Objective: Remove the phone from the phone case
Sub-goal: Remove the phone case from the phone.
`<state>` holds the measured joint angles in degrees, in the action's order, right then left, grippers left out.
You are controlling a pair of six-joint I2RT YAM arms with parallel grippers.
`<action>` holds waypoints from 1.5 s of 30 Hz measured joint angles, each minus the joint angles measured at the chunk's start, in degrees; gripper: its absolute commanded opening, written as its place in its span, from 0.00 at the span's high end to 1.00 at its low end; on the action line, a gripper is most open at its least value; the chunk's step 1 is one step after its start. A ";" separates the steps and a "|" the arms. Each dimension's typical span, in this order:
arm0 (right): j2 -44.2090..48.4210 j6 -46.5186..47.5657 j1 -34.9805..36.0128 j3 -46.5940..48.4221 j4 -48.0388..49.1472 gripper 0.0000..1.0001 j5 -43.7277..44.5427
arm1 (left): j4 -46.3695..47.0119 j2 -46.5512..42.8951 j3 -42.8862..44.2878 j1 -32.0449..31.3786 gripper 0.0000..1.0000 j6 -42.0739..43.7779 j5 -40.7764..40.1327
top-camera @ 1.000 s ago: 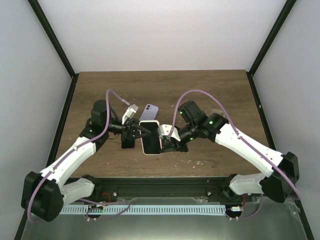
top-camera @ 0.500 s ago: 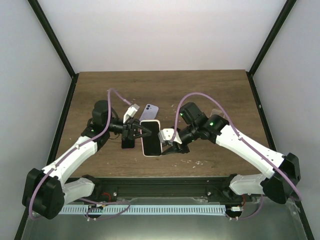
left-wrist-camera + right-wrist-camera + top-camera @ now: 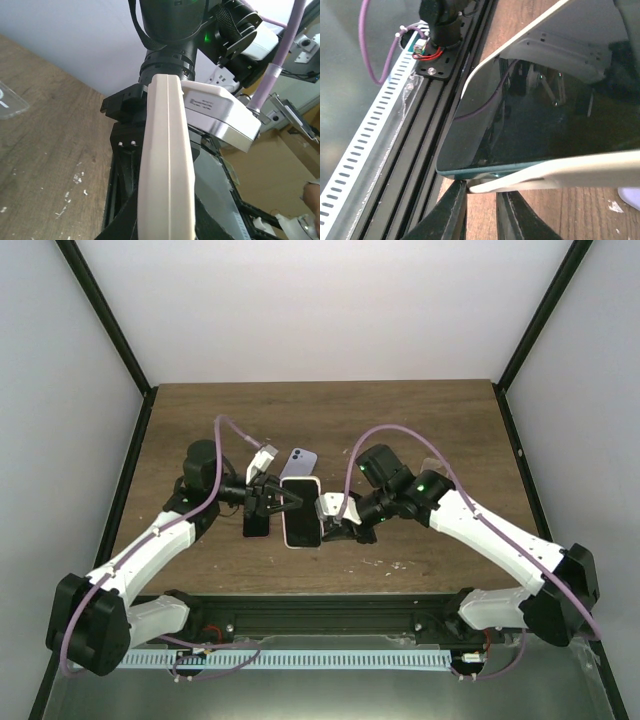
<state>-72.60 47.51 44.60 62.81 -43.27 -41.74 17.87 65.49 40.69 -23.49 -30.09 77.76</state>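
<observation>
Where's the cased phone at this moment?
Top view: the cased phone is centre-table between the left gripper and right gripper, a lilac phone just behind it.

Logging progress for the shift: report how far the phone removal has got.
Done: the left gripper clamps the cream case, the right gripper part open at its edge. In hand: in the right wrist view one edge of the phone stands clear of the case rim. Left: the rest of the phone sits inside; it has yet to come free.
</observation>
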 measured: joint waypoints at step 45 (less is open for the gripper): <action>-4.52 -43.82 -14.99 -5.90 18.12 0.99 -22.84 | -7.85 6.36 7.69 -3.50 0.62 4.22 -16.20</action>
<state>-77.12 3.68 29.61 56.90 -25.15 -64.58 10.02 71.85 48.38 -26.98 -25.87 61.56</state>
